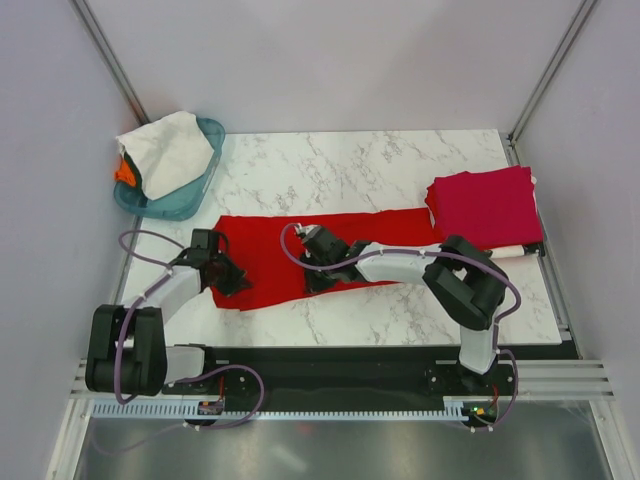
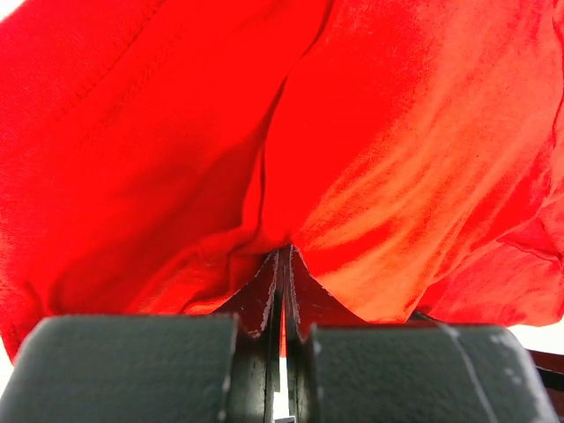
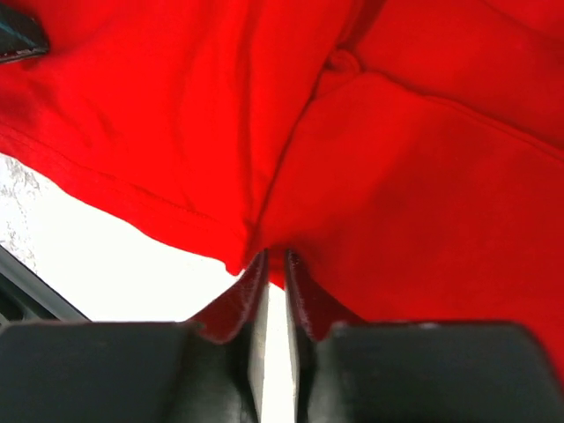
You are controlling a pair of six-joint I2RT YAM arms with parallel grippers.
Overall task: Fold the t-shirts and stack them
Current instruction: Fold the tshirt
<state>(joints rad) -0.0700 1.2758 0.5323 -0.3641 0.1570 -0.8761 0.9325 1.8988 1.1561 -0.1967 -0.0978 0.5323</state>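
Note:
A bright red t-shirt (image 1: 300, 245) lies spread across the middle of the marble table. My left gripper (image 1: 228, 275) is shut on its near left edge; the left wrist view shows red cloth (image 2: 352, 159) pinched between the jaws. My right gripper (image 1: 318, 272) is slightly open at the near edge of the same shirt, cloth (image 3: 397, 176) bunched at the fingertips. A folded crimson-pink t-shirt (image 1: 485, 205) lies at the right. A white t-shirt (image 1: 165, 150) is heaped in the basket at the back left.
A teal plastic basket (image 1: 190, 195) stands at the back left, with something orange (image 1: 124, 172) under the white shirt. A white cloth edge (image 1: 520, 250) shows under the crimson shirt. Grey walls and frame posts enclose the table.

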